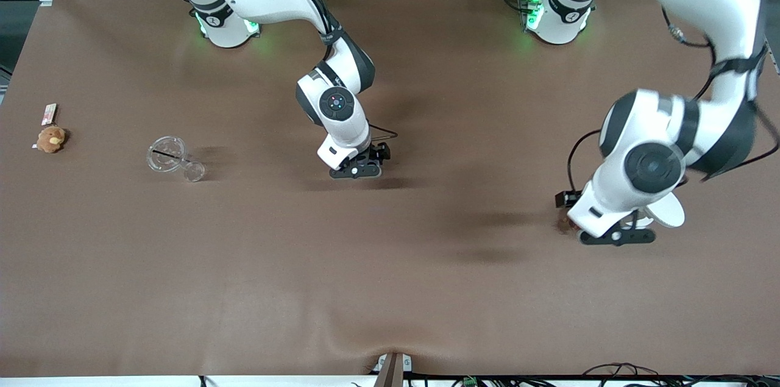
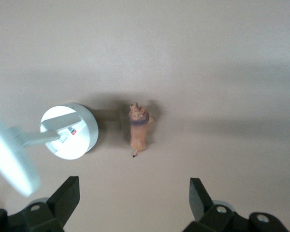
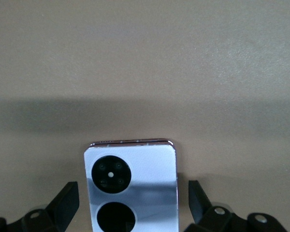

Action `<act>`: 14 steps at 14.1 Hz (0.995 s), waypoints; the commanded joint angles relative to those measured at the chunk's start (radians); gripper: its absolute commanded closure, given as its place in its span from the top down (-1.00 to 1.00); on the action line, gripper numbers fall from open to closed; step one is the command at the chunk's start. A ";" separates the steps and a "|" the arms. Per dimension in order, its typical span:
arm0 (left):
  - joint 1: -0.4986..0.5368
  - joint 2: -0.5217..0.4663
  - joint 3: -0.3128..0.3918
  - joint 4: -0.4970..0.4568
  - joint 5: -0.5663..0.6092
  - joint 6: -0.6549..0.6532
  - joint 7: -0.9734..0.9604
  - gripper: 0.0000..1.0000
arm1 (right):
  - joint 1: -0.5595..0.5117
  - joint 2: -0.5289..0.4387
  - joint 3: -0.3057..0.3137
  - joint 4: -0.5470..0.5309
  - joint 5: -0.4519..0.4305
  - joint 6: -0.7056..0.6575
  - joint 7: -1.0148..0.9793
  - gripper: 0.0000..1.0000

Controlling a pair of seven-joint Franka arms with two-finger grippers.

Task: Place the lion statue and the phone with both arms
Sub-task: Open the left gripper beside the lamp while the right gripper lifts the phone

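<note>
The lion statue (image 2: 138, 128), a tiny reddish-brown figurine with a darker head, lies on the brown table beside a white round-based stand (image 2: 70, 131). My left gripper (image 2: 134, 188) hangs over the table just short of the statue, open, with nothing between its fingers. In the front view the left gripper (image 1: 616, 236) is high over the left arm's end of the table. The phone (image 3: 131, 180), pale lilac with two black camera circles, lies flat on the table. My right gripper (image 3: 133, 194) straddles it, open, with a gap on each side. The right gripper (image 1: 359, 168) is low over mid-table and hides the phone there.
The white stand (image 1: 665, 211) shows partly under the left arm. A clear glass cup (image 1: 167, 155) lies on its side toward the right arm's end. Farther toward that end sit an orange-brown plush toy (image 1: 50, 139) and a small card (image 1: 49, 113).
</note>
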State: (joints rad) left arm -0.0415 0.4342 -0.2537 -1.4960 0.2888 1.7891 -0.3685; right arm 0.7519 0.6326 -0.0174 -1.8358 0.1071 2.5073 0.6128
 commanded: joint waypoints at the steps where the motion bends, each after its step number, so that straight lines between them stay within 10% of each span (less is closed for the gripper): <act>1: 0.005 -0.095 -0.002 -0.027 -0.045 -0.054 0.029 1.00 | 0.011 -0.005 -0.009 -0.043 -0.015 0.068 -0.005 1.00; 8: 0.012 -0.225 -0.002 -0.033 -0.109 -0.171 0.054 1.00 | 0.024 0.001 -0.009 -0.039 -0.014 0.074 0.005 0.94; 12: -0.030 -0.319 0.097 -0.071 -0.161 -0.209 0.163 1.00 | 0.027 -0.002 -0.010 -0.039 -0.015 0.062 -0.002 -0.77; 14: -0.070 -0.376 0.169 -0.113 -0.189 -0.209 0.222 1.00 | 0.018 -0.030 -0.013 -0.036 -0.015 0.007 -0.001 -1.00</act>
State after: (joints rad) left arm -0.0722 0.1429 -0.1488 -1.5316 0.1333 1.5786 -0.2013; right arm 0.7656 0.6346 -0.0185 -1.8687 0.0975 2.5652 0.6129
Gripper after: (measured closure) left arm 0.000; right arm 0.172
